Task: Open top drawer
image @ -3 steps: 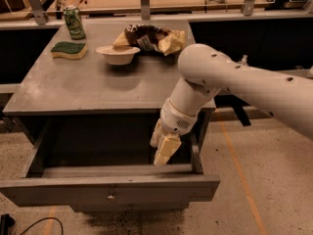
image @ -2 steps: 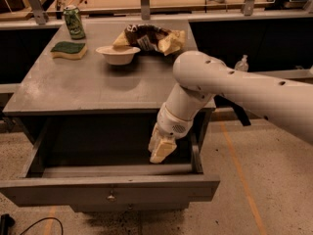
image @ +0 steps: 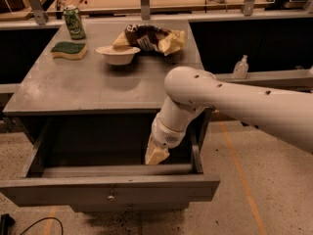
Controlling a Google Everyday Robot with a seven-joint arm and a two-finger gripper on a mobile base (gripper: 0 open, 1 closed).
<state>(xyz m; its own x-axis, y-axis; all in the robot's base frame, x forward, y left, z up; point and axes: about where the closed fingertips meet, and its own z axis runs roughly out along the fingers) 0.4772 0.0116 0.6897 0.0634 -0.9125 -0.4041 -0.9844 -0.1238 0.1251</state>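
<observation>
Top drawer (image: 73,189) stands drawn out beneath the tabletop's (image: 98,87) front edge, with the end effector (image: 156,155), now shut, hanging inside behind its front panel, seemingly placed for pulling outward.

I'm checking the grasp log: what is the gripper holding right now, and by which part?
Nothing that shows: the gripper hangs inside the open top drawer, just behind its front, away from the knob.
</observation>
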